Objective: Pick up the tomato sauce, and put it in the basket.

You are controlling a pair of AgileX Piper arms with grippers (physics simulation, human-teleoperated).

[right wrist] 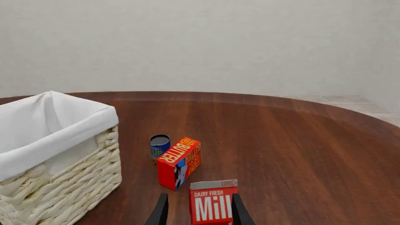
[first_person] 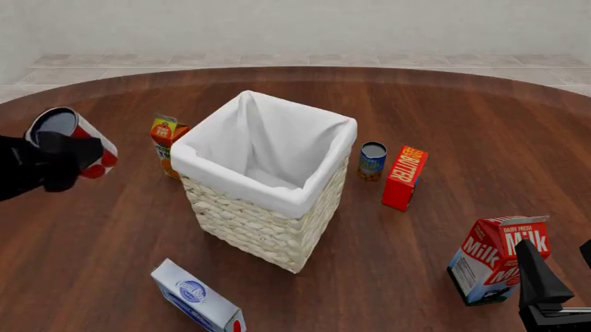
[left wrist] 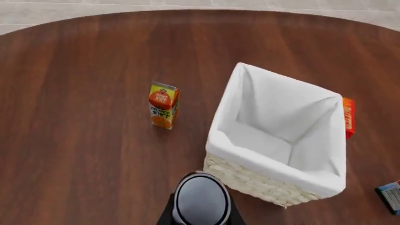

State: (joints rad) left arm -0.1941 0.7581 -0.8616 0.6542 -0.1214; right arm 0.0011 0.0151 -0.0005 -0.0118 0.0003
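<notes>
Task progress: the tomato sauce can [first_person: 76, 142] is off the table and in the air at the left of the scene, tilted; judged from this, the pick-up is done and the carry and drop are left.
Left gripper [first_person: 65, 158]: clenched on the can, which shows in the left wrist view as a silver top [left wrist: 201, 199] between the fingers.
Right gripper [right wrist: 197, 214]: low at the near right, fingers apart with nothing between them; the milk carton [first_person: 499, 257] stands just beyond.
Basket [first_person: 248, 211]: mid-table and open at the top; only white lining shows inside, nothing in it yet.
Can to basket: well apart; the can is left of the basket's rim, not over the opening.
Path: the juice carton [first_person: 165, 142] stands close to the basket's far-left side, so a high crossing looks safer.
Open room: bare wood left and near-left of the basket; a white-and-blue box [first_person: 198, 299] lies at the near edge.
Right side: the blue-and-yellow can [first_person: 371, 160] and butter box [first_person: 405, 177] crowd that flank.
</notes>
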